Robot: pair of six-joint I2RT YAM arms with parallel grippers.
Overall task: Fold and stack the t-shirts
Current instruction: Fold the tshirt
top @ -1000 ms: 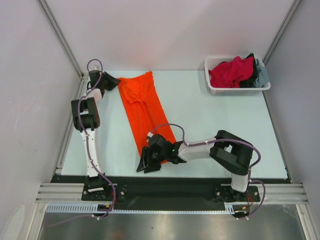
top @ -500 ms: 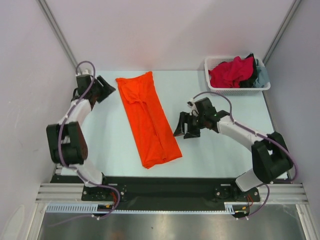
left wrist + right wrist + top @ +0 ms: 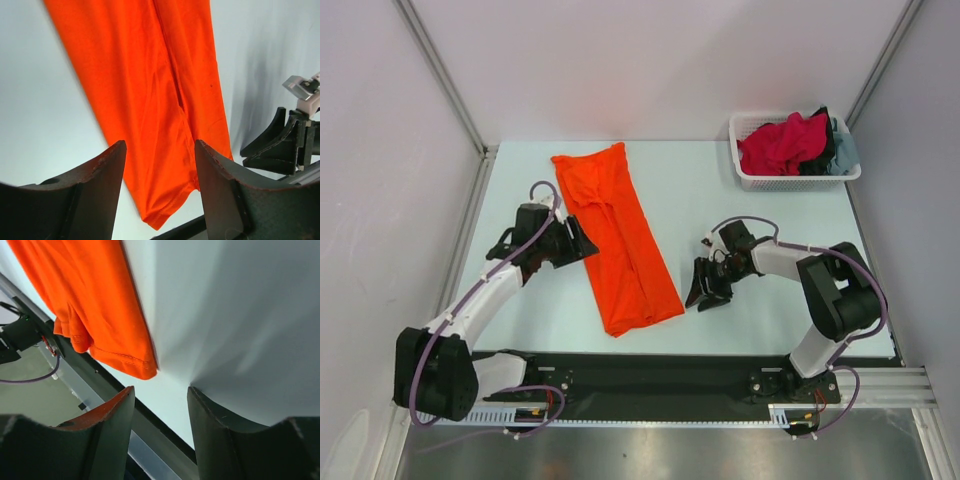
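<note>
For a clean crosswise fold, the left gripper (image 3: 582, 244) and right gripper (image 3: 706, 294), both open and empty beside the strip, would best each pinch a near corner at its 6 o'clock end, catching all layers. The orange t-shirt (image 3: 616, 240) lies left of the table (image 3: 770, 250) centre, a long smooth strip slanting from 11 to 6 o'clock

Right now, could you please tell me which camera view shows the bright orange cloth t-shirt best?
The top external view: the bright orange cloth t-shirt lies whole there, folded into a long strip. The left wrist view shows only its near stretch, cropped at the top; the right wrist view catches just its hem end.
</note>
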